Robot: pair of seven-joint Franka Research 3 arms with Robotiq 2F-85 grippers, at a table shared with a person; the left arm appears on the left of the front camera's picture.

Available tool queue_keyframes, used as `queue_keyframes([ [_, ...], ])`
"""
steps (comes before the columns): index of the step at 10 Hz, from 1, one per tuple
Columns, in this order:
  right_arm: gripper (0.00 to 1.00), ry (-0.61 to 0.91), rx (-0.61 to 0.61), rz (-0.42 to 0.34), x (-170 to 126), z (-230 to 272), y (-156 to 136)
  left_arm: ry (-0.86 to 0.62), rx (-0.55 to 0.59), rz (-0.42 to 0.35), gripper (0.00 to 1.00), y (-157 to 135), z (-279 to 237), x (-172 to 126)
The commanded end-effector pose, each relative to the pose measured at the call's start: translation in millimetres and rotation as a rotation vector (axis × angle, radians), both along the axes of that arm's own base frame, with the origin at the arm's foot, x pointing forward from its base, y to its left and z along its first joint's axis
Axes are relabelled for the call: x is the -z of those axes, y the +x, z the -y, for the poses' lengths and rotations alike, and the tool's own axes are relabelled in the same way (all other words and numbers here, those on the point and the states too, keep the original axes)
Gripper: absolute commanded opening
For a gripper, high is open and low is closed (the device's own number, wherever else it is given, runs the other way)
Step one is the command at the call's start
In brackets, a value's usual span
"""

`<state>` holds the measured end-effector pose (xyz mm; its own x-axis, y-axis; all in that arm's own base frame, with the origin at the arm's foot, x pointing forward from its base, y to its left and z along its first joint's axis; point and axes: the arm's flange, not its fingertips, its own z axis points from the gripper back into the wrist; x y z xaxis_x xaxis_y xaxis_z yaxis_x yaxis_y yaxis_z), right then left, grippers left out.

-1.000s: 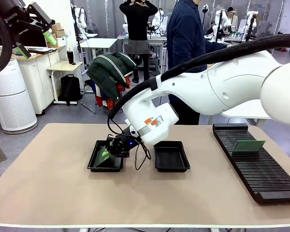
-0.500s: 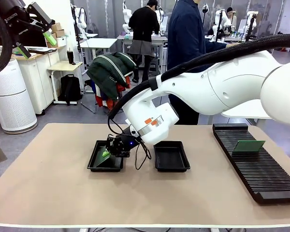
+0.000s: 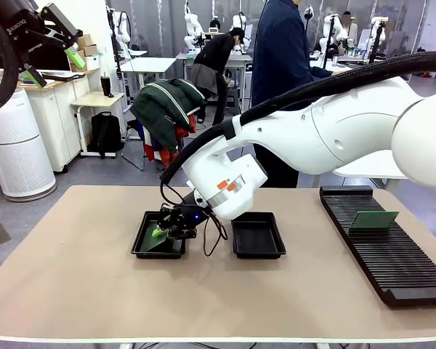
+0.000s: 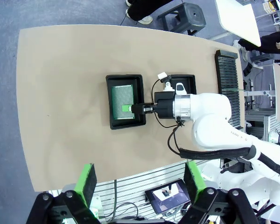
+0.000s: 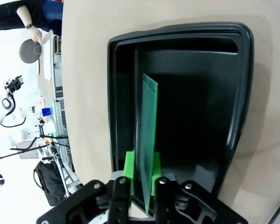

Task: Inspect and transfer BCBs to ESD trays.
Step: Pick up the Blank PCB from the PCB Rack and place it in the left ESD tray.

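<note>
A lab (open-plan), with workbenches (image 3: 149, 65), cabinets (image 3: 54, 123), an air purifier (image 3: 14, 149).

My pincer (image 5: 143, 164) reaches into the near end of the ESD tray (image 5: 177, 29). Its green pads (image 5: 129, 165) flank the BCB (image 5: 148, 121), which stands on edge, leaning, in the tray. Whether they grip it I cannot tell. Tan bench (image 5: 88, 70) surrounds the tray.

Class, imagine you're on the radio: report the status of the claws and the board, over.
Left claw open, high over table. Right claw at left tray, BCB between its pads, tilted, lower edge in tray; grip unclear. Nothing blocking the tray.
</note>
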<state>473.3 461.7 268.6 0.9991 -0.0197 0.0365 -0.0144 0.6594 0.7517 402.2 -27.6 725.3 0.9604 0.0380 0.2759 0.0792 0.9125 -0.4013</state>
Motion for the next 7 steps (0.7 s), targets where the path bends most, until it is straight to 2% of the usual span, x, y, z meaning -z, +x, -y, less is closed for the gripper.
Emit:
queue_keyframes([
  [1, 0.24, -0.057, 0.007, 0.011, -10.0, -4.3, -2.2, -0.002, -0.004, 0.004, 1.00, -1.5, -1.5, 1.9],
  [7, 0.45, -0.301, -0.018, 0.072, -51.6, -24.2, -2.7, -0.002, -0.004, 0.004, 1.00, -1.5, -1.5, 1.9],
])
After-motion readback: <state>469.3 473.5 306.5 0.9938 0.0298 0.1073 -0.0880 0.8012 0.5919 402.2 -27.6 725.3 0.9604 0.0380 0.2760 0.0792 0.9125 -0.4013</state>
